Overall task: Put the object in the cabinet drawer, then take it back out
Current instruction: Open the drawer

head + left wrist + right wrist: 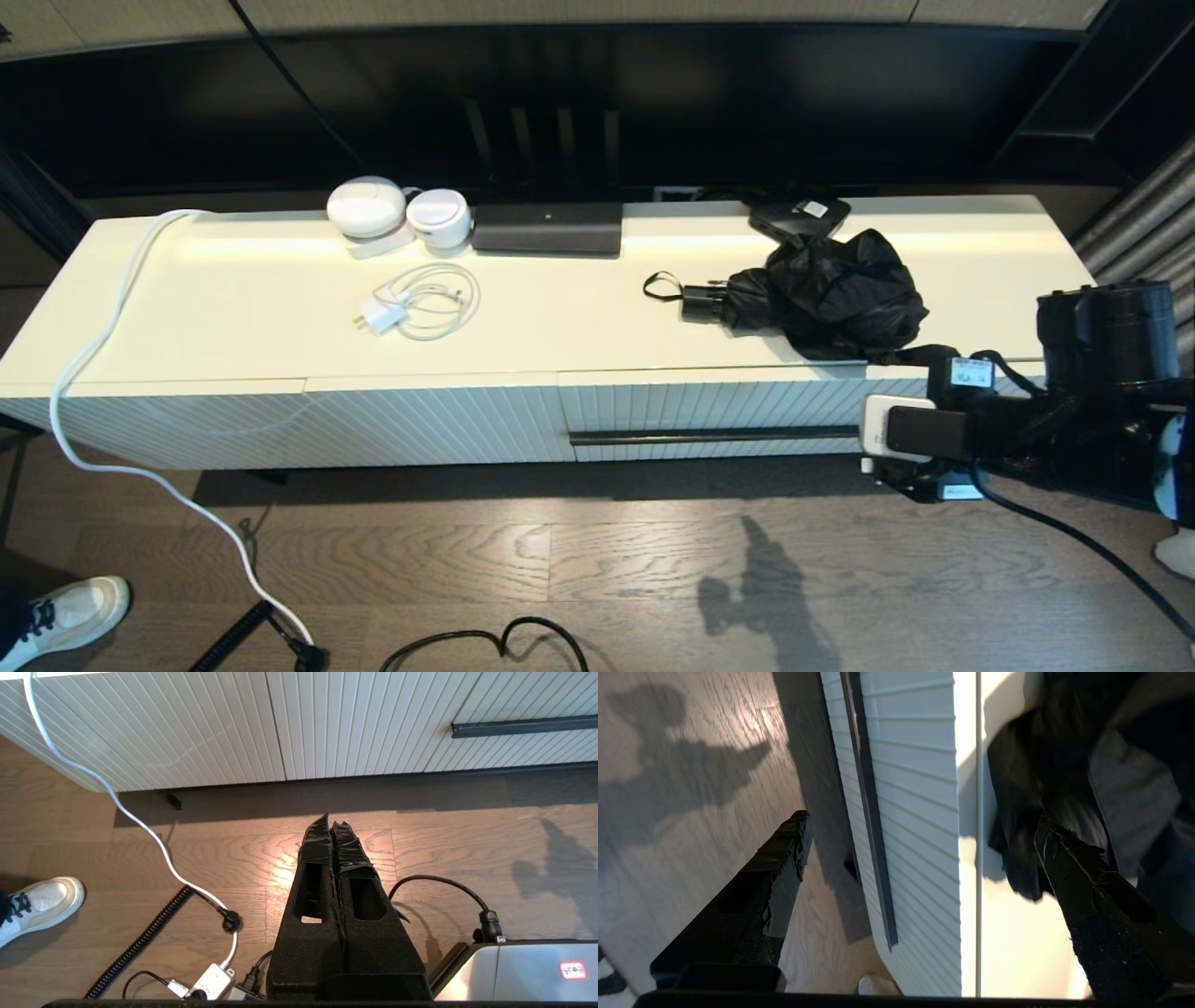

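Right pincer (920,826) wide open just beside umbrella (822,291).

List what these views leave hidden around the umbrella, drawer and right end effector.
- Drawer interior: front closed, every view.
- Right end of the bar handle: head view, arm covers it.
- Umbrella far side: head view, bunched fabric.
- Right end effector, open: head view, wrist housing hides the fingers.

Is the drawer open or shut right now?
Shut. The drawer front sits flush with the neighbouring panel, no interior showing, and the umbrella lies on the cabinet top.
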Controlling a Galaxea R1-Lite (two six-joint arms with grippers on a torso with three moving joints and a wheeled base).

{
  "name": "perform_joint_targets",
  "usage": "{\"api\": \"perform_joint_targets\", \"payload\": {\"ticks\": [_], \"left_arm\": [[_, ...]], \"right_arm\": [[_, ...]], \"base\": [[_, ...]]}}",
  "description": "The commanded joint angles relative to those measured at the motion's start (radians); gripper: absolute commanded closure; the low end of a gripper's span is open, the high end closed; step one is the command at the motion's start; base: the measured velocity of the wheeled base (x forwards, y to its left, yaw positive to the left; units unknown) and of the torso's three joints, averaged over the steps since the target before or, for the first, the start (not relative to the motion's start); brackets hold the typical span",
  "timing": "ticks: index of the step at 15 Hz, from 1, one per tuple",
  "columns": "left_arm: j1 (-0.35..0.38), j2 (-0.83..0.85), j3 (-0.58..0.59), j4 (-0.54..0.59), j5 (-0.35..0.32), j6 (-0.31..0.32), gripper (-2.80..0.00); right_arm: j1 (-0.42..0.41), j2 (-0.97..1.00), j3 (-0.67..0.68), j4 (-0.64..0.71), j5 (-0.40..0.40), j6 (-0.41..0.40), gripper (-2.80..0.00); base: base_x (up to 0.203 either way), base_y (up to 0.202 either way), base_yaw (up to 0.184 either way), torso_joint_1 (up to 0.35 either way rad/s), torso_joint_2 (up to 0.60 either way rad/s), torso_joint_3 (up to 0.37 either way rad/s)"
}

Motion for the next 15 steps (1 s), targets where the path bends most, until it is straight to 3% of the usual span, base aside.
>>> {"api": "perform_joint_targets", "payload": {"ticks": [1,5,15], "left_arm": [[0.0,-0.001,0.0,0.0,0.0,0.0,0.0],[0.0,-0.002,0.0,0.0,0.0,0.0,0.0],[-0.001,-0.002,0.0,0.0,0.0,0.0,0.0]], "right_arm": [[0.019,0.086,-0.001,-0.059,0.001,-0.004,-2.8],[0.03,0.214,0.01,-0.182,0.006,0.055,-2.8],[0.048,0.48,0.009,-0.471,0.017,0.068,-2.8]], "base": [[0.0,0.0,0.0,0.0,0.0,0.0],[0.0,0.0,0.0,0.0,0.0,0.0],[0.0,0.0,0.0,0.0,0.0,0.0]]}}
